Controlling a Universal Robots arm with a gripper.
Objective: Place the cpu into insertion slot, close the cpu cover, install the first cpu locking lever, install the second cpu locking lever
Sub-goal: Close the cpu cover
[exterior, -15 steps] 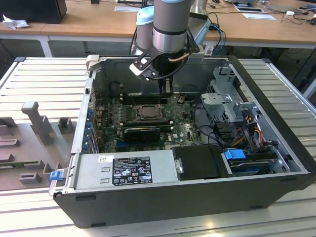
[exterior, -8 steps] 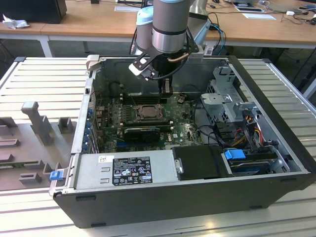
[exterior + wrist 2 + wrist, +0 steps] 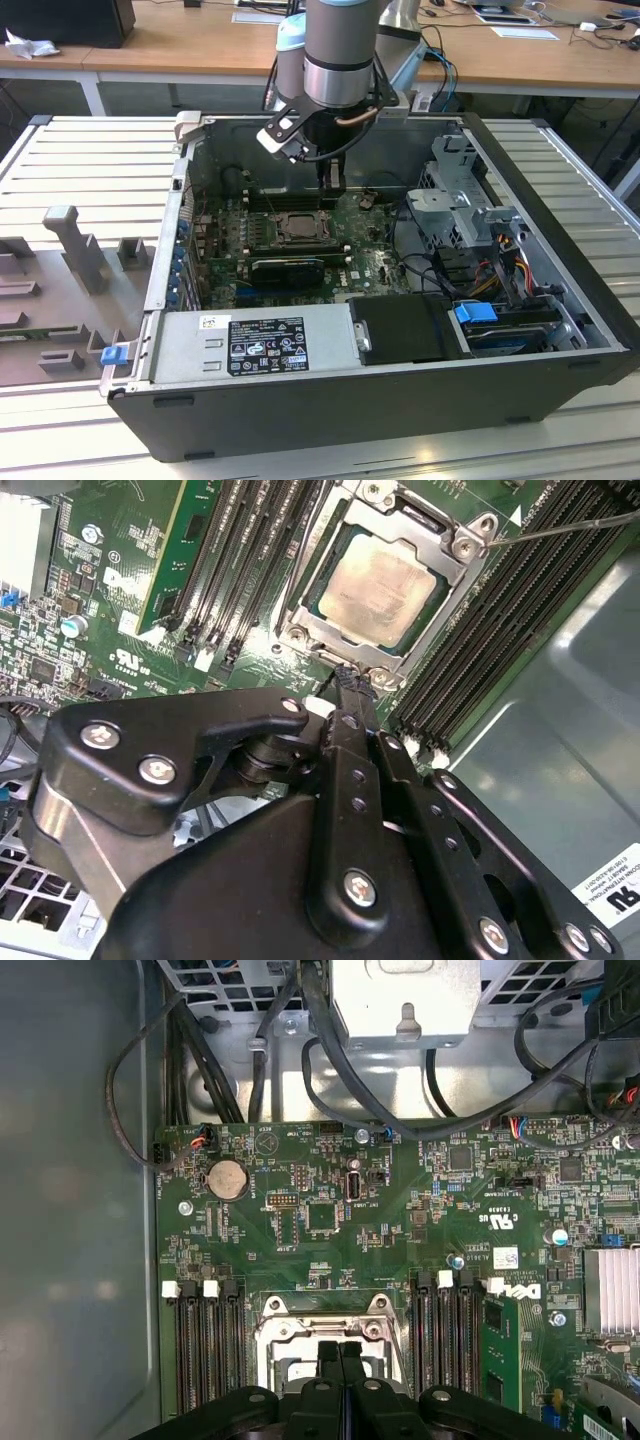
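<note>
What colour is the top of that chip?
The cpu is pale silver-grey, clearest in the second wrist view.

Green motherboard [image 3: 330, 1210], pale silver-grey cpu [image 3: 385, 575], silver cpu cover [image 3: 440, 605], black hand [image 3: 350, 680], blue drive tab [image 3: 478, 312]

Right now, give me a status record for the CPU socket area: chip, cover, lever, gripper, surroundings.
cpu: seated in the socket, metal top up
cpu cover: down, framing the chip
locking lever: thin rod running off from the cover's corner; cannot tell if it is latched
gripper: shut, nothing seen between the fingers, tip at the socket's edge
memory slots: black, flanking the socket on both sides
motherboard: green, inside the open PC case
</note>
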